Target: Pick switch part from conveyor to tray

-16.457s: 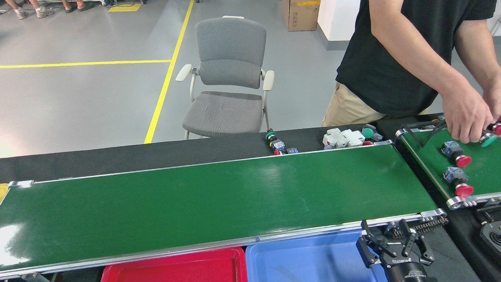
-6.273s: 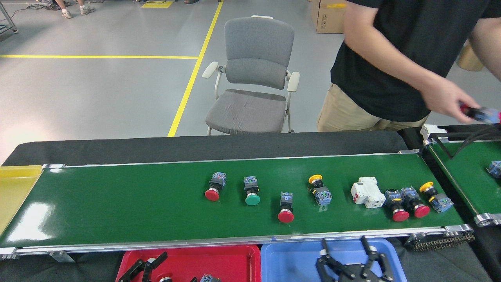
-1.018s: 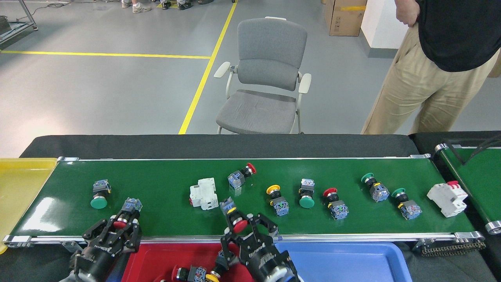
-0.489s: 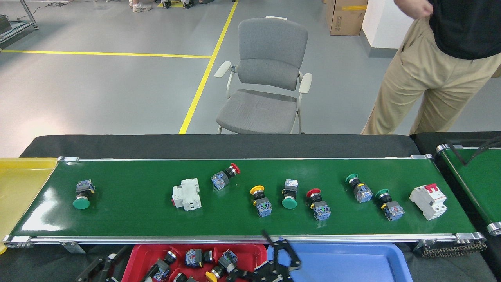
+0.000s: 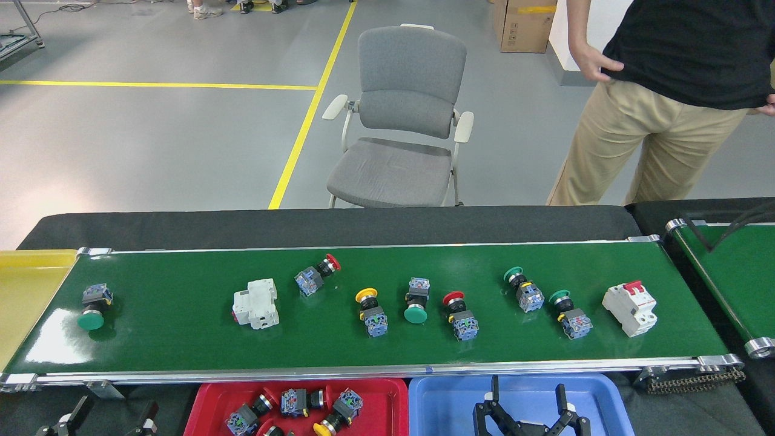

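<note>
The long glossy dark-green conveyor (image 5: 181, 339) with silver edge rails carried 9 parts in a loose row, and both grippers sat below its near rail, clear of every part. The right gripper (image 5: 525, 407), black with 2 upturned fingers, hung over the blue plastic tray (image 5: 436, 406) with its fingers spread wide and nothing between them. The left gripper (image 5: 97, 418) showed only as 2 dark finger tips at the bottom edge; they seemed parted and empty, though too little was visible to be sure.

For the right arm the nearest pieces lay just up and across the rail: the red-capped push-button switch with a blue contact block (image 5: 460, 316) slightly to its left, and the green-capped push-button switch (image 5: 571, 313) slightly to its right. Both lay on their sides, long axis running roughly from far rail to near rail, cap toward the far side, so fingers closing along the belt's length would probably suit. The green mushroom-button switch (image 5: 92, 307) at the belt's left end lay nearest the left gripper, cap toward the near rail. The red plastic tray (image 5: 206, 402) already held several switches.
</note>
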`<action>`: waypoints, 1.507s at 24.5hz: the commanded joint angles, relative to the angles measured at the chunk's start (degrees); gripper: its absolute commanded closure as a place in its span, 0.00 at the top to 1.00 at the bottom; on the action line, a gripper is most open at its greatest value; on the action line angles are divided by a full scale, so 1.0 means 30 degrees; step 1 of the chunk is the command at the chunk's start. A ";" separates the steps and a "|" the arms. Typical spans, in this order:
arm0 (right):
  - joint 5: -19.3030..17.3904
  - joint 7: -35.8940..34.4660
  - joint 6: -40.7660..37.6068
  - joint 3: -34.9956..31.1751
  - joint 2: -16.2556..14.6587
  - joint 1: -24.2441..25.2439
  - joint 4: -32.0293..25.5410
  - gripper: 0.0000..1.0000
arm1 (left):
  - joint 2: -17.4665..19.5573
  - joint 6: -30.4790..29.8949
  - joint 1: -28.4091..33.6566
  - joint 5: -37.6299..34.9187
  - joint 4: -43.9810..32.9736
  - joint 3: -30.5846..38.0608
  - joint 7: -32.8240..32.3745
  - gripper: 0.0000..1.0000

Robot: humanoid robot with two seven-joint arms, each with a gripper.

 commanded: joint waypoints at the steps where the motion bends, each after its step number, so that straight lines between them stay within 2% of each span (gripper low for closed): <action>1: -0.0015 0.1011 -0.1571 0.0489 -0.0142 -0.0982 0.0167 1.00 | 0.0028 0.0388 -0.1115 -0.0154 -0.0265 -0.0778 -0.0172 1.00; 5: 0.0131 0.3503 -0.4034 0.0987 0.0004 -0.2448 0.0782 1.00 | -0.0559 0.2965 -0.3431 -0.1530 -0.0147 -0.2858 -0.2370 1.00; 8: 0.0190 0.4323 -0.4151 0.1691 0.0238 -0.3650 0.1837 1.00 | -0.0588 0.4314 -0.4487 -0.2029 0.0497 -0.4060 -0.2634 1.00; 18: 0.0131 0.4734 -0.4386 0.2687 0.3227 -0.7810 0.7550 0.98 | -0.0412 0.5222 -0.7826 -0.2058 0.5155 -0.4295 -0.2810 1.00; 19: 0.0190 0.5027 -0.4386 0.2921 0.3520 -0.8308 0.8429 0.90 | -0.0383 0.5281 -0.8090 -0.2058 0.5507 -0.4295 -0.2810 1.00; 21: 0.0102 0.5349 -0.4386 0.3449 0.3520 -0.8952 0.9308 0.68 | -0.0354 0.5310 -0.8559 -0.2058 0.6122 -0.4265 -0.2810 1.00; 23: 0.0102 0.5378 -0.4386 0.3654 0.3490 -0.9040 0.9396 0.31 | -0.0325 0.5398 -0.9056 -0.2058 0.6912 -0.4236 -0.2810 1.00; 25: 0.0131 0.5378 -0.4620 0.3712 0.3490 -0.9040 0.9366 0.07 | -0.0237 0.5925 -0.9672 -0.2058 0.7851 -0.4236 -0.2810 1.00; 27: 0.0131 0.5349 -0.5206 0.3683 0.3490 -0.9040 0.9220 0.02 | 0.0144 0.6687 -1.0317 -0.2058 0.8847 -0.4265 -0.2780 1.00; 30: 0.0161 0.5290 -0.5763 0.4035 0.3403 -0.8835 0.8107 0.01 | 0.0906 0.7713 -1.0961 -0.2029 1.0107 -0.4295 -0.2693 1.00; 32: 0.0161 0.5232 -0.7403 0.4679 0.2934 -0.8484 0.6759 0.01 | 0.1082 0.8240 -1.1254 -0.2029 1.0751 -0.4265 -0.2634 0.94; 33: 0.0132 0.5232 -0.8748 0.4826 0.2583 -0.8133 0.5794 0.01 | 0.1082 0.8474 -1.1283 -0.2029 1.0985 -0.4236 -0.2634 0.84; 34: 0.0131 0.5232 -1.0333 0.4855 0.2260 -0.7634 0.4825 0.02 | 0.1082 0.8591 -1.1313 -0.1941 1.1132 -0.4148 -0.2605 0.66; 35: 0.0132 0.5232 -1.2466 0.4884 0.1880 -0.6933 0.3715 0.13 | 0.1082 0.8562 -1.1254 -0.1795 1.1190 -0.4090 -0.2488 0.42; 36: 0.0161 0.5202 -1.3966 0.4884 0.1615 -0.6374 0.3009 0.35 | 0.1082 0.8504 -1.1196 -0.1736 1.1190 -0.4060 -0.2224 0.30; 37: 0.0161 0.5202 -1.5401 0.4826 0.1352 -0.5730 0.2276 0.82 | 0.1111 0.8445 -1.1108 -0.1707 1.1190 -0.4060 -0.1726 0.23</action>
